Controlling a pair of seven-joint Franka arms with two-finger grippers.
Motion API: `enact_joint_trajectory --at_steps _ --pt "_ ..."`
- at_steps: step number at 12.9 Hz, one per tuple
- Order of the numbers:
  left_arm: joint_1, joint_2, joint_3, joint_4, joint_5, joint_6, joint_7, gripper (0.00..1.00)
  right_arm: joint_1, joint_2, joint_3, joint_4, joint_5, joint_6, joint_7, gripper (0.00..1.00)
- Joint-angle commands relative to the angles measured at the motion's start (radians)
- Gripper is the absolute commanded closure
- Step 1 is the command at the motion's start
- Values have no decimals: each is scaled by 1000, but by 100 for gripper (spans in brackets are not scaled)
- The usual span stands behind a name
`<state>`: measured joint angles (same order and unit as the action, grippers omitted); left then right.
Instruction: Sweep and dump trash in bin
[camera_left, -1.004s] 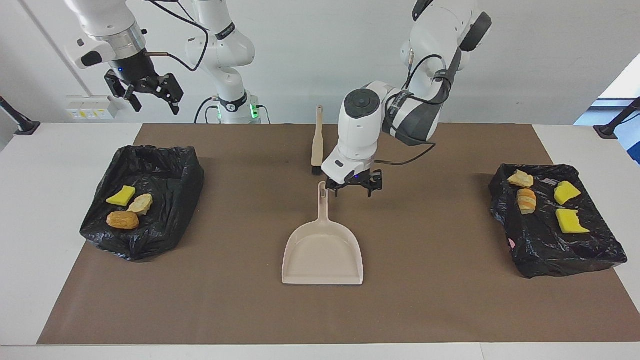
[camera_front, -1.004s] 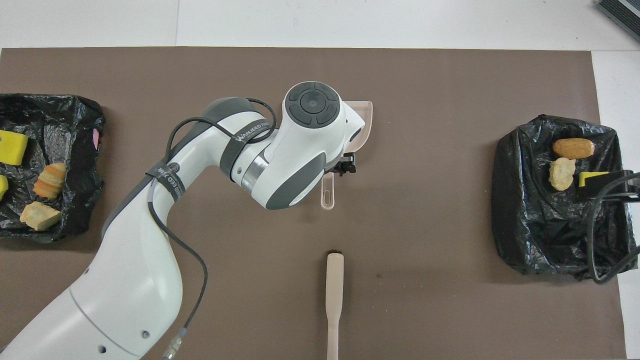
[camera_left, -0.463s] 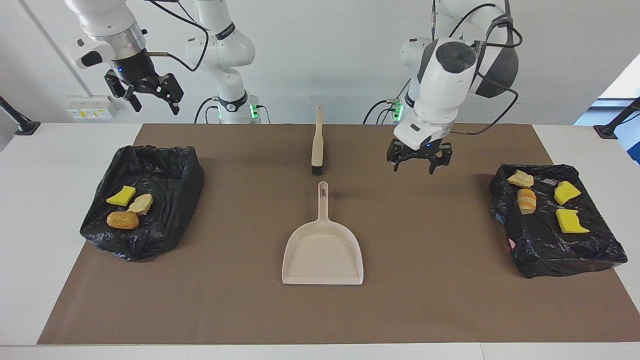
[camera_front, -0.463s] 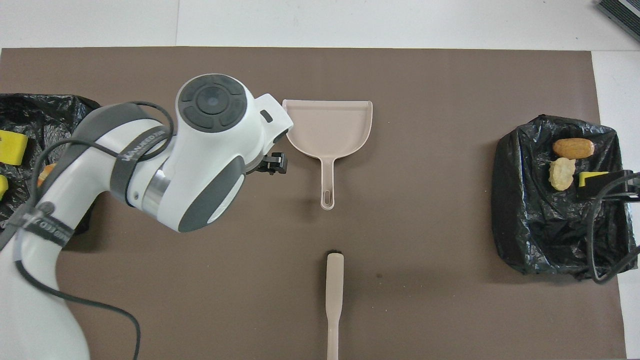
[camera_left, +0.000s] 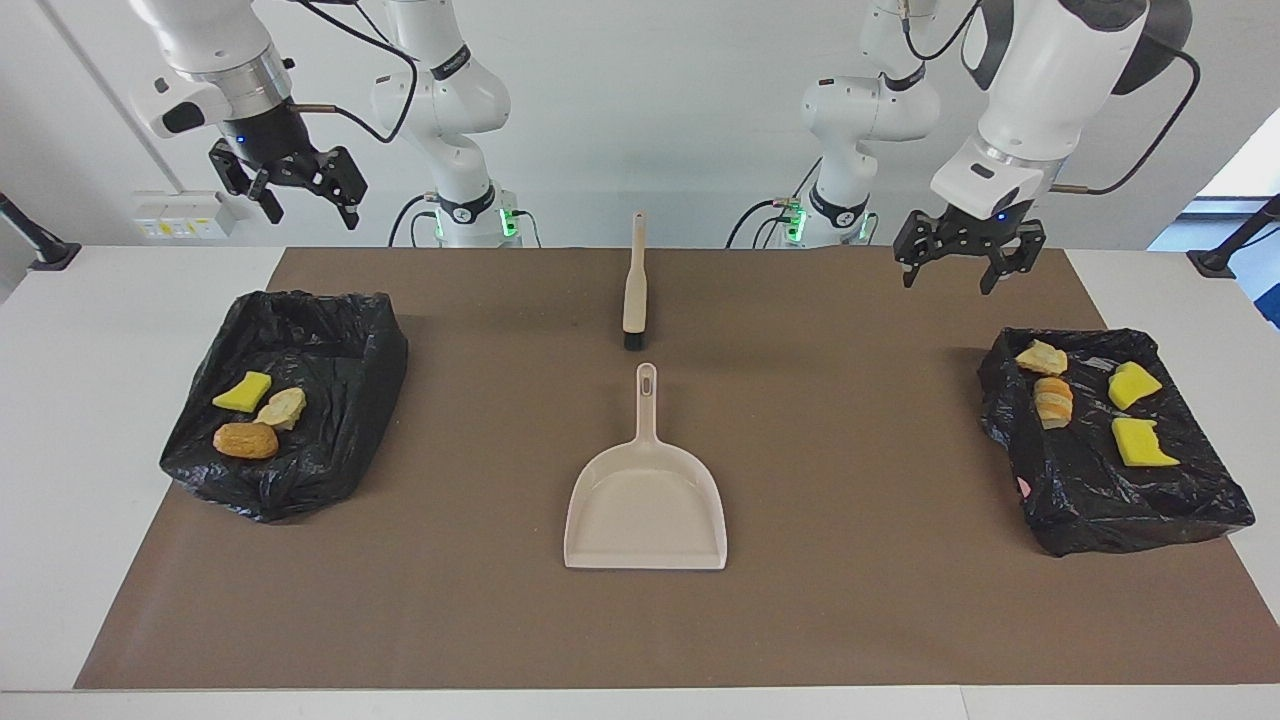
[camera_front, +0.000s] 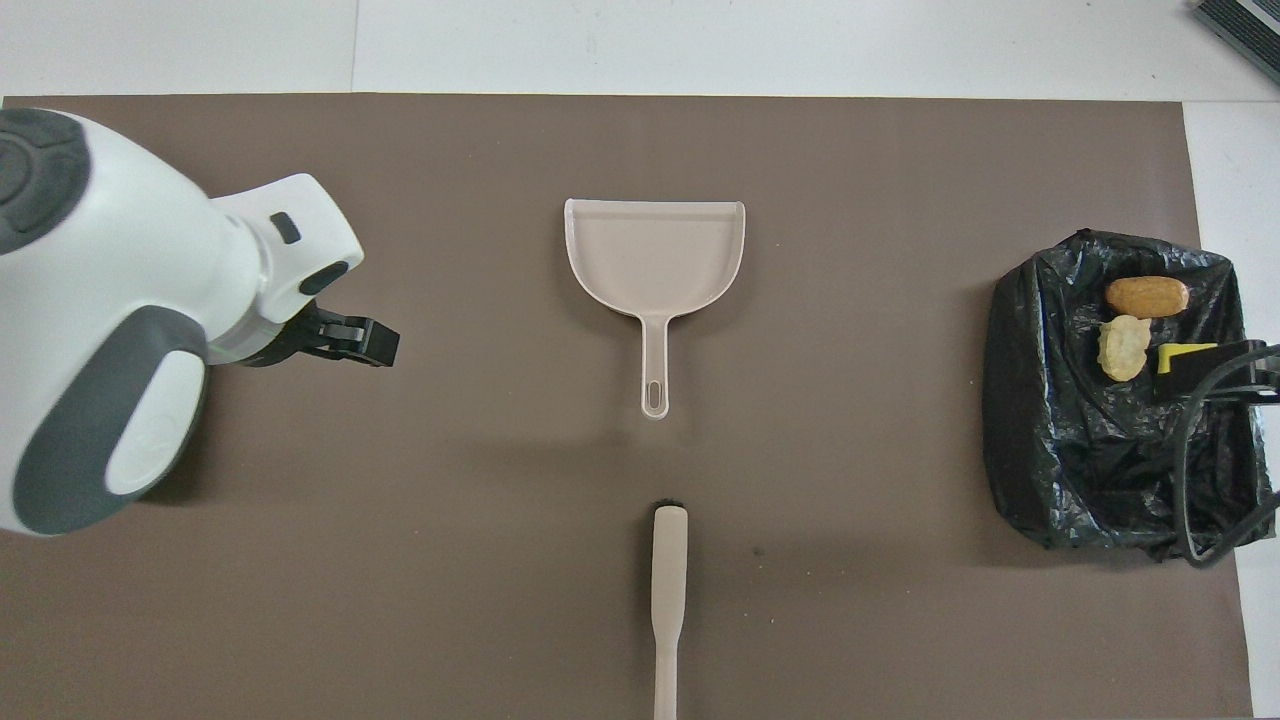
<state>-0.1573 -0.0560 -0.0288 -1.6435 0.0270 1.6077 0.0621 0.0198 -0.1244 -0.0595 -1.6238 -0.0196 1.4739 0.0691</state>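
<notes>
Beige dustpan (camera_left: 646, 497) let go, empty mid-mat | my left claw (camera_left: 968, 250) up and away, wide, bare, above bin (camera_left: 1205, 510) | right claw (camera_left: 290, 182) waits, wide | trash (camera_left: 1135, 441) all binned, mat swept | task looks done.

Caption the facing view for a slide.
Both open grippers, left and right, raised; dustpan and brush lie mid-table; trash fills both bins.

Open mat (camera_left: 860, 480) around the central dustpan (camera_left: 646, 505) and brush (camera_left: 634, 285) — black-lined bins (camera_left: 300, 330) block both ends
</notes>
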Motion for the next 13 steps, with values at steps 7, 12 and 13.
enact_joint_trajectory --at_steps 7,12,13 --pt "79 16 -7 172 -48 -195 70 0 -8 -20 3 -19 6 -4 -22 0" --pt "105 13 -17 169 -41 -204 59 0 -8 -20 3 -19 6 -6 -22 0" --pt "107 13 -19 168 -41 -201 56 0 -8 -20 1 -19 6 -4 -20 0"
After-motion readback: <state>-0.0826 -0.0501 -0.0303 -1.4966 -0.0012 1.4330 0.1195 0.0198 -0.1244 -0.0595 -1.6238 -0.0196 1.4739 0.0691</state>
